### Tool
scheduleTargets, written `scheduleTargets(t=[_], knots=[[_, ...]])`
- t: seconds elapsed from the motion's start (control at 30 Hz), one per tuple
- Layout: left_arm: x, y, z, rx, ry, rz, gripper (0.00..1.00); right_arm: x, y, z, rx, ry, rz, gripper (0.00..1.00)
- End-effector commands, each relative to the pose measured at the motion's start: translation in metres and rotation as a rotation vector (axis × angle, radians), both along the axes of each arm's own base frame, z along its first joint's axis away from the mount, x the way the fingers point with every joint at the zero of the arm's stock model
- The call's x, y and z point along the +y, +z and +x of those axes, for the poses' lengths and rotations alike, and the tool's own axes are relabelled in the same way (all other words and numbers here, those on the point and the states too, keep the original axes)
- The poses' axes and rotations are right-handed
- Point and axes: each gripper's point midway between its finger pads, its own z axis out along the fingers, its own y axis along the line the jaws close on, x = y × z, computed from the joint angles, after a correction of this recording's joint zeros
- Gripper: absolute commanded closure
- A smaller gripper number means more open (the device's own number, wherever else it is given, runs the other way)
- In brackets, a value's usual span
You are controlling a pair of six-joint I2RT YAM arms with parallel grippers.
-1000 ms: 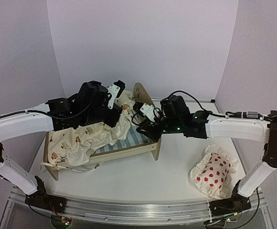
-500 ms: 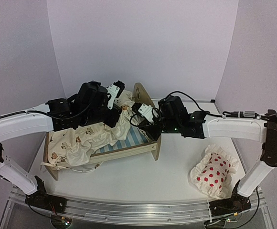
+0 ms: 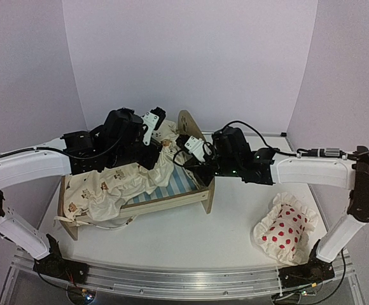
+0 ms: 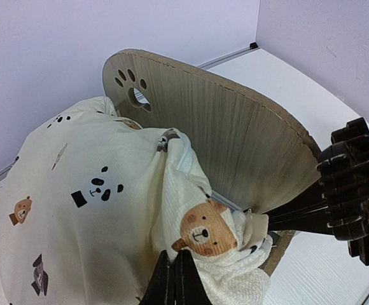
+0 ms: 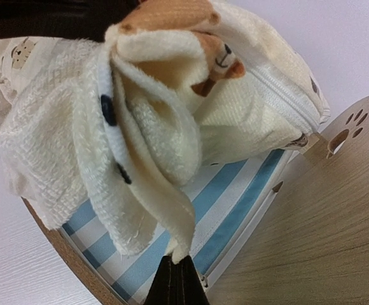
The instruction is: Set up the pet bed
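- Lavender walls [image 3: 191, 57] all round, 1 white table [image 3: 191, 244], 2 arms bolted at its near edge: left arm [image 3: 28, 166] and right arm [image 3: 312, 171].
- 1 pet bed [image 3: 172, 202] sits on the table a bit left of centre, long side facing near. Its blue/white striped base [image 5: 235, 203] shows at the right end, and the right end board [image 4: 235, 140] has paw-print cutouts.
- 1 cream animal-print cushion [image 3: 105, 184] is heaped over the left part of the bed, w/ its right end held up off the stripes.
- left gripper [image 4: 175, 276]: clamped together, pinching cushion fabric right under a bear print, just beside the end board.
- right gripper [image 5: 178, 276]: squeezed tight too, nipping the tip of a hanging fold of the same cushion, above the striped base.
- Both grippers are at the bed's right end, v. close to each other.
- 1 red-dotted white pillow [image 3: 285, 230] lies near right on the table, well apart from the bed.
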Motion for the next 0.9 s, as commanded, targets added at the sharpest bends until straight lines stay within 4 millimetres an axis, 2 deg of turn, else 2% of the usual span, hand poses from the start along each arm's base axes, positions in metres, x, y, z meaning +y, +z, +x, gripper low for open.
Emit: scheduleTargets(t=[0.0,0.13,0.37,0.57,0.73,0.87], knots=[[-0.001,0.025,0.005,-0.039,0.001,-0.058,1.0,-0.011,0.043,-0.014,0.02,-0.009,0.097,1.0],[-0.009,0.022,0.006,-0.028,-0.017,-0.053,1.0,-0.025,0.052,-0.032,0.111,-0.016,0.112,1.0],[-0.02,0.016,0.012,-0.029,-0.024,-0.056,1.0,-0.049,0.056,-0.047,0.221,-0.087,0.087,1.0],[-0.03,0.009,0.016,-0.023,-0.041,-0.054,1.0,-0.054,0.05,-0.071,0.424,-0.099,0.081,1.0],[-0.036,0.006,0.017,-0.02,-0.054,-0.053,1.0,-0.065,0.06,-0.08,0.502,-0.147,0.088,1.0],[-0.042,0.003,0.017,-0.01,-0.076,-0.05,1.0,-0.064,0.07,-0.096,0.601,-0.127,0.113,1.0]])
